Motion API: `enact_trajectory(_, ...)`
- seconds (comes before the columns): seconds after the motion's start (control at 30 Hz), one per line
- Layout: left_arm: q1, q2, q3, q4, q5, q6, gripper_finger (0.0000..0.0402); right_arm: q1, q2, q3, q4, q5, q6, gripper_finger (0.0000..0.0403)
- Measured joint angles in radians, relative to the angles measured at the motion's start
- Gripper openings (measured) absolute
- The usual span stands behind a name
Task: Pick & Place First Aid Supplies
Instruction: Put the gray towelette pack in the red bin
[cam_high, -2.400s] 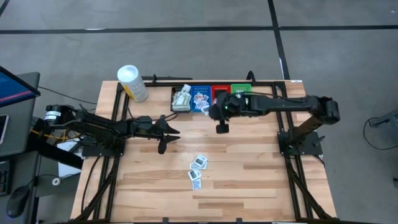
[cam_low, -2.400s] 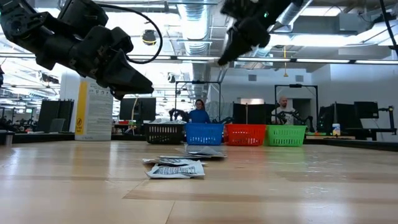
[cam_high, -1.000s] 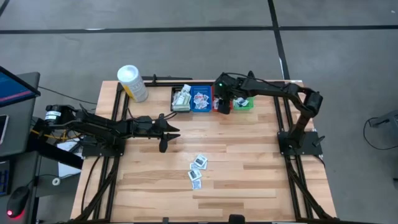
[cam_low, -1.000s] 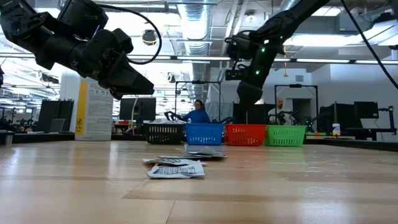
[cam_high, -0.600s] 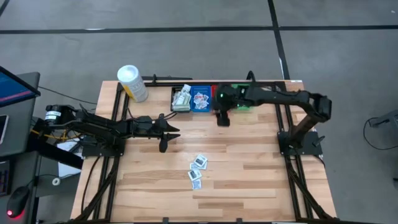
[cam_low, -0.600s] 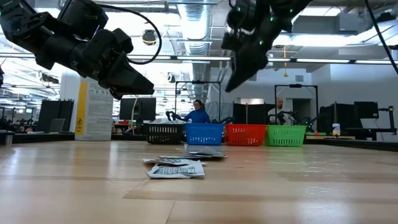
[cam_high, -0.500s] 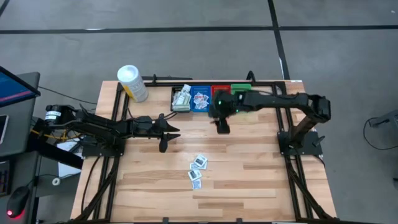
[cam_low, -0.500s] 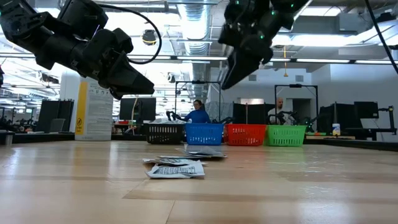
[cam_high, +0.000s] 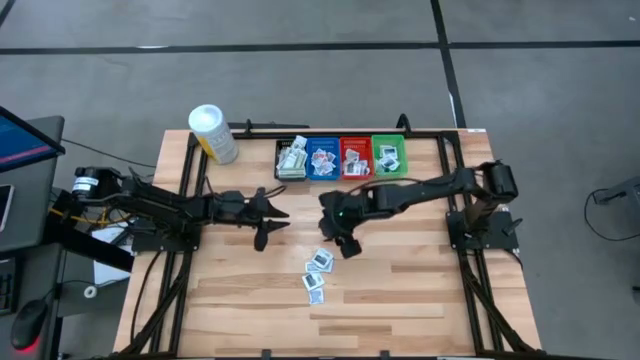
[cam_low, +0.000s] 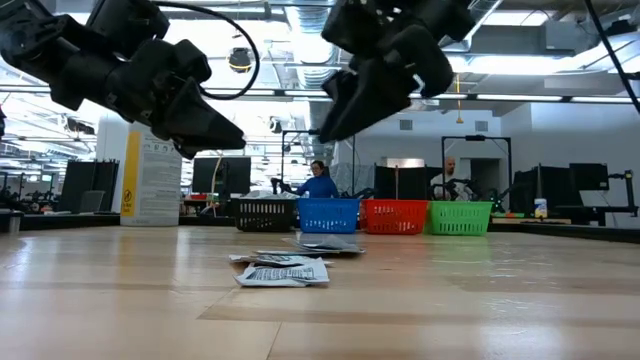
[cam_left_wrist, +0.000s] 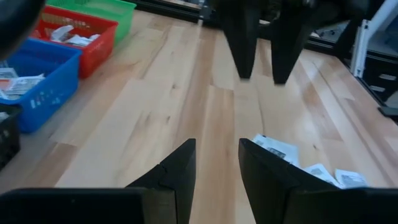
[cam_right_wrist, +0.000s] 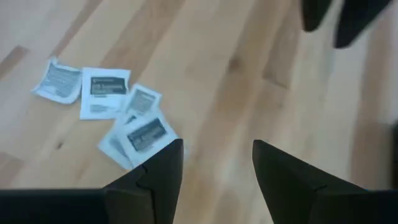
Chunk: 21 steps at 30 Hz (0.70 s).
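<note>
we hover our right gripper, fingers apart and empty, just beside the packets on the counter; we should centre over one packet before descending.

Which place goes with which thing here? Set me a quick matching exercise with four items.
Things:
1. white tub
2. green bin
3. loose packets
4. right gripper

Places:
a. above the table, just beside the loose pile
b. flat on the wood, mid-table
c. far left corner of the table
d. right end of the bin row

Pairs: 1-c, 2-d, 3-b, 4-a
</note>
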Motion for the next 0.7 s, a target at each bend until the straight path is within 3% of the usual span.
enact_trajectory(0.7,-0.132,0.000,0.000,0.003,-0.022,-0.034,0.0121,0.137,0.172,-0.002,0.098,-0.003,0.016,0.0186)
